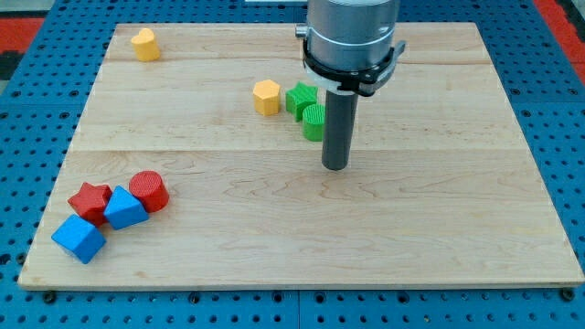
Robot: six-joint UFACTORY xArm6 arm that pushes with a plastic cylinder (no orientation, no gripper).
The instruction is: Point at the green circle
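The green circle (313, 122) stands upright on the wooden board (302, 219), just above centre, partly hidden behind my rod. A second green block (300, 97), star-like in shape, touches it at its upper left. My tip (335, 165) rests on the board just below and to the right of the green circle, very close to it; I cannot tell if they touch.
A yellow hexagon block (266, 96) sits left of the green blocks. Another yellow block (144, 44) lies at the view's top left. At bottom left cluster a red star (90, 201), a red cylinder (148, 191) and two blue blocks (124, 208) (79, 238).
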